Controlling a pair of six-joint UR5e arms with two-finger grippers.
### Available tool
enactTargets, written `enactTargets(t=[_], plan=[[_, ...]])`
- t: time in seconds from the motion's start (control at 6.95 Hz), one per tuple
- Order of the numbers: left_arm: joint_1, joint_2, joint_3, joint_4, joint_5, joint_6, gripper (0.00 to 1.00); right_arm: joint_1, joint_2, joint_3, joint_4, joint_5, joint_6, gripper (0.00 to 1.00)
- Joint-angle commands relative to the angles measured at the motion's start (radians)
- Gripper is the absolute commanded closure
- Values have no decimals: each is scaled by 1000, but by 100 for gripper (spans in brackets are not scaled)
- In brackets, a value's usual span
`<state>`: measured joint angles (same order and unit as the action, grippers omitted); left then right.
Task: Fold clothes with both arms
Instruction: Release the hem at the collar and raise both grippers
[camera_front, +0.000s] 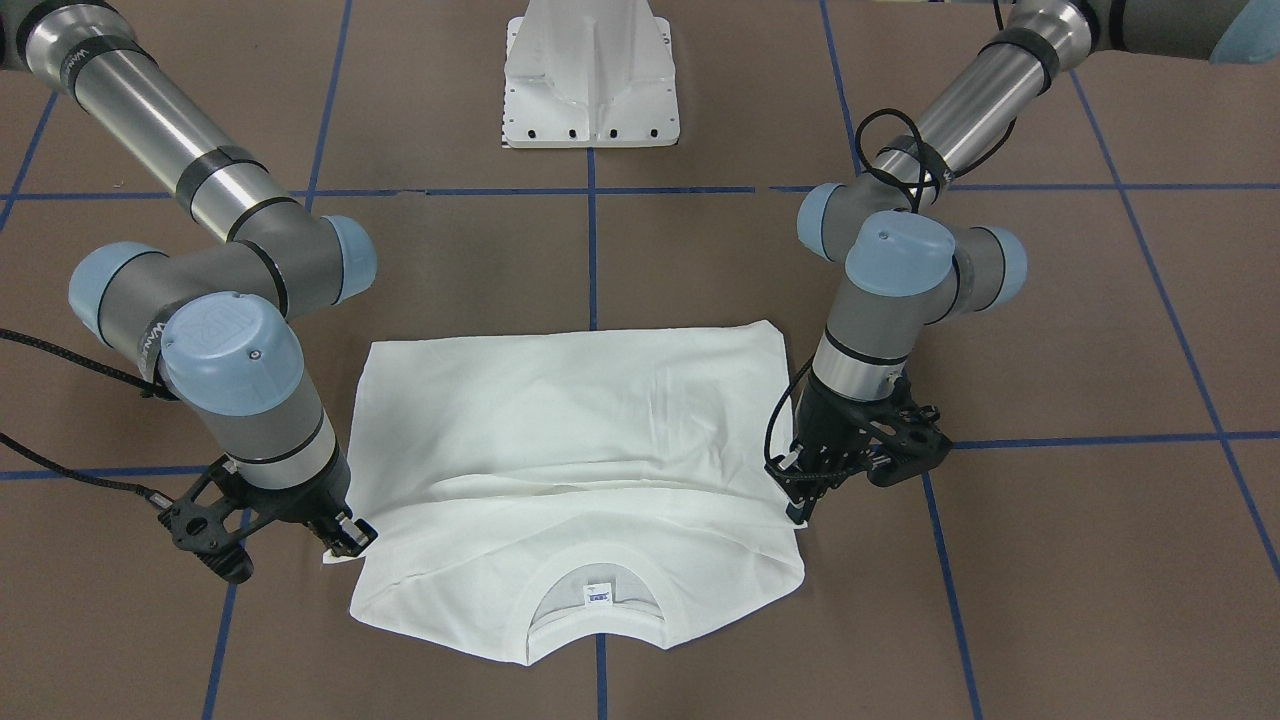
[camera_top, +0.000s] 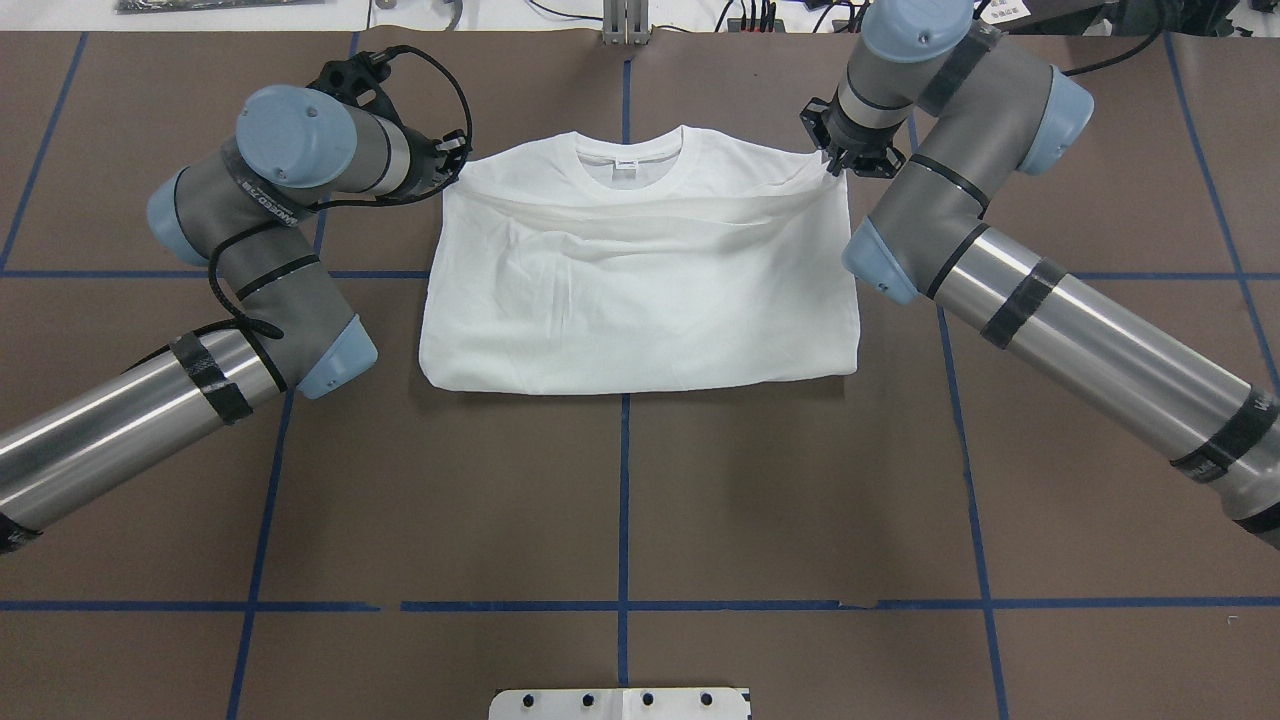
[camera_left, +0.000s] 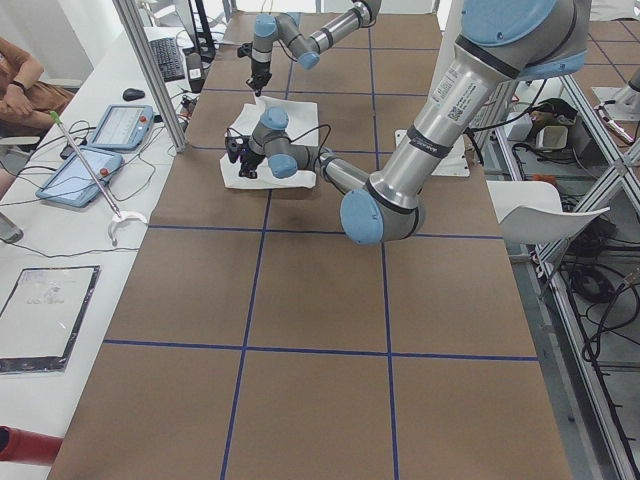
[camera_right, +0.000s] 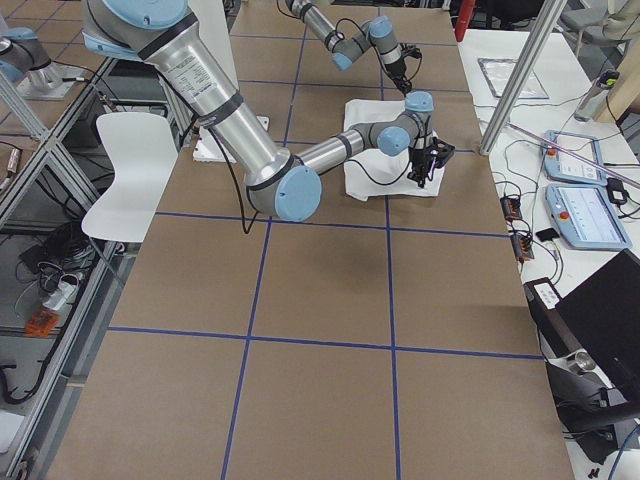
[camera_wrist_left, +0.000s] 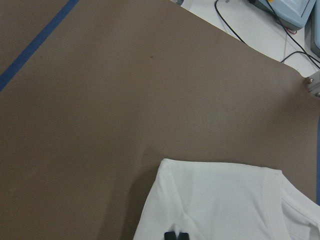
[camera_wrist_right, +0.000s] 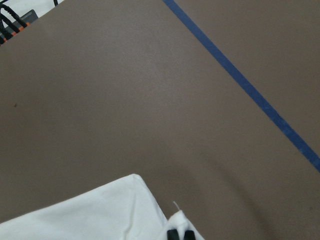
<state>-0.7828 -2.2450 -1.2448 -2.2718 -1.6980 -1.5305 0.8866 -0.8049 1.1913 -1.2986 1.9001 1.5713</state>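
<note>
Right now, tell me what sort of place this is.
Probably a robotics lab: silver-grey jointed left arm and right arm gripping a white cotton shirt on a brown table taped in a blue grid, aluminium frame posts, touchscreen pendants on a white desk.

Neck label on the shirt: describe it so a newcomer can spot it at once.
On the brown table with blue tape lines lies a folded white cotton shirt. At its edge farthest from the white pedestal base sits the ribbed round collar; the small white neck label is inside it, the only spot with bluish print on plain cloth.
</note>
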Motion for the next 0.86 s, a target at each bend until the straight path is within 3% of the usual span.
enactTargets(t=[0.0, 0.58, 0.72], plan=[[-16, -13, 31, -18, 3, 27, 100, 11, 45, -88, 2, -1, -33, 100], [-7, -24, 97, -80, 3, 27, 100, -31, 33, -93, 4, -12, -31, 100], [-7, -22, 97, -80, 3, 27, 79, -29, 27, -93, 4, -12, -31, 89]])
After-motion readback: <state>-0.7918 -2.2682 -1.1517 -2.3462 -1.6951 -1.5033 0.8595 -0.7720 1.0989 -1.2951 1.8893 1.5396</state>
